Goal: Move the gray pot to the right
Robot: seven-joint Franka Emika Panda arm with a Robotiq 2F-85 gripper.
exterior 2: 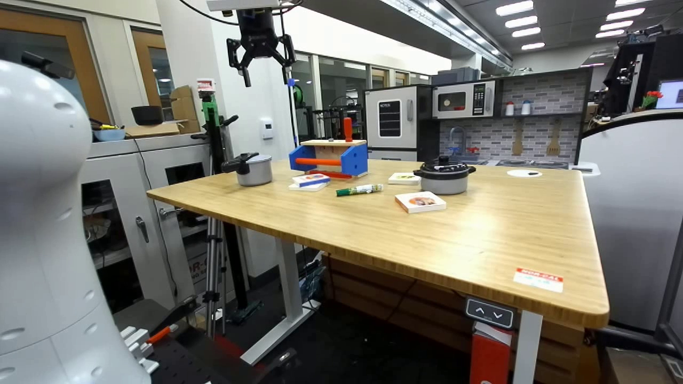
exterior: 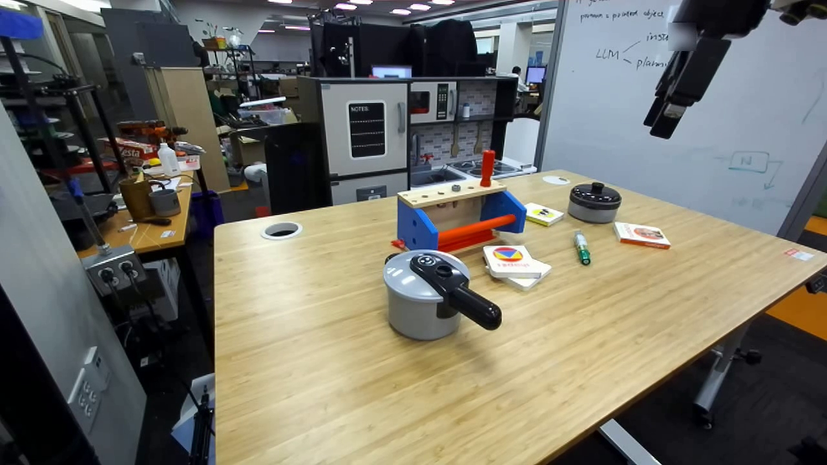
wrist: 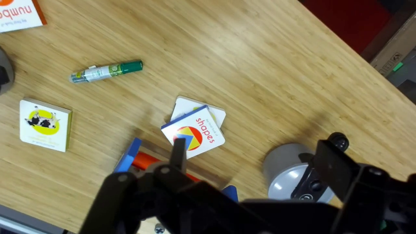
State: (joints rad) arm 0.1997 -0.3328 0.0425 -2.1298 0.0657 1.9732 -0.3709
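The gray pot stands upright on the wooden table, a short silver-gray cylinder with a lighter lid and a long black handle. Its gray body shows in both exterior views (exterior: 420,313) (exterior 2: 257,173) and in the wrist view (wrist: 282,164), where a gripper finger covers part of the lid and handle. My gripper is high above the table, apart from the pot. Its fingers are spread with nothing between them, as an exterior view (exterior 2: 266,79) and the wrist view (wrist: 252,152) show; it is seen from the side in an exterior view (exterior: 665,116).
A blue-orange toy box (exterior: 413,226) stands beside the pot, with stacked small books (exterior: 513,261) near it. A green marker (exterior: 581,248), more books (exterior: 641,234) and a gray pot with a black lid (exterior: 593,213) lie farther along the table (exterior: 310,387).
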